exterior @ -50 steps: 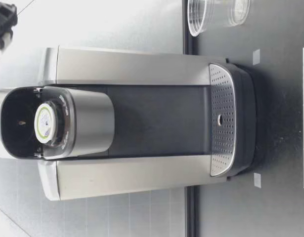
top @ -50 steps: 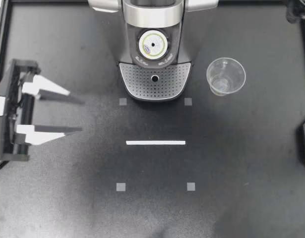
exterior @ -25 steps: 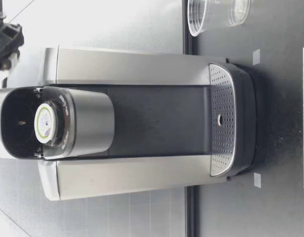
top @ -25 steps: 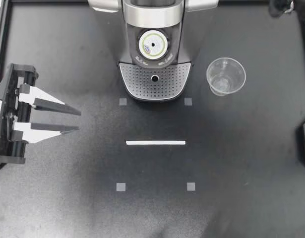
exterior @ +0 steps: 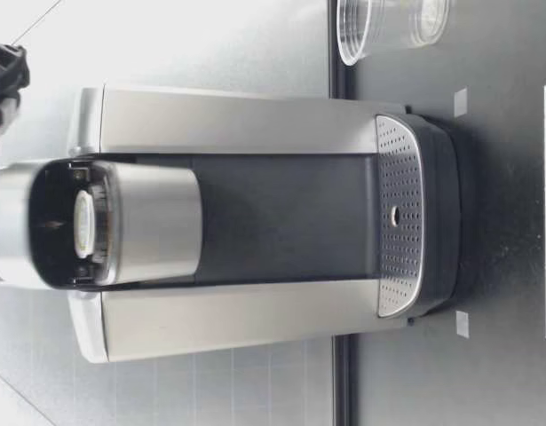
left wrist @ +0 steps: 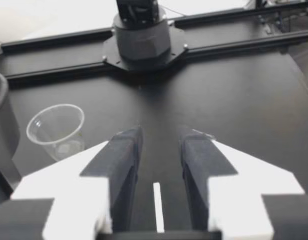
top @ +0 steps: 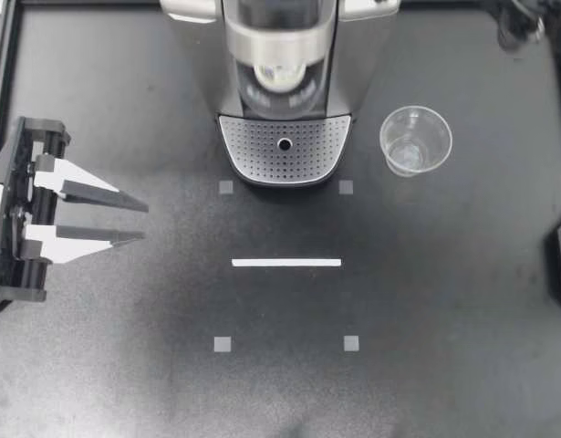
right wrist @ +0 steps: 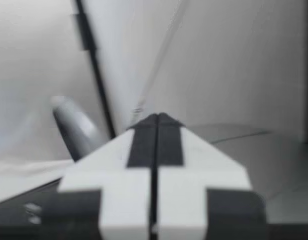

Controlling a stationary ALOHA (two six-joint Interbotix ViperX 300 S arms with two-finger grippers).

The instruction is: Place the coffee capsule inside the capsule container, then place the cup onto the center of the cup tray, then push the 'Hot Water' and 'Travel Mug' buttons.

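— Where do things stand?

— The coffee capsule point(top: 278, 75) is seated in the capsule container point(exterior: 102, 224), in the head of the coffee machine point(top: 364, 55) at the middle of the worktop's point(top: 444, 310) far edge. The lid point(top: 280, 32) hangs half down over it, so I judge the step in hand to be shutting that lid.

— And the tools?

— My left tool point(top: 145, 223) sits at the left edge, fingers apart, nothing between them. My right arm point(top: 519, 20) only peeps in at the far right corner. Its wrist view shows the right tool point(right wrist: 156, 119) with fingers pressed together, empty, over a pale surface.

— How to do it well?

— Press straight down on the lid's front lip with the closed fingertips, slowly, until it sits flush. A sideways shove could rock the machine or nudge the cup point(top: 415, 140), which stands upright just beside the cup tray point(top: 285, 151), toward the right edge. Afterwards the cup wants a light grip on its wall, not a squeeze: it looks thin and clear.

— What can't you make out?

— Whether the right tool touches the lid: its wrist view is blurred, and from table height only a dark arm part point(exterior: 4, 75) shows above the machine. I cannot find the two buttons in any view. The capsule's top is mostly covered.
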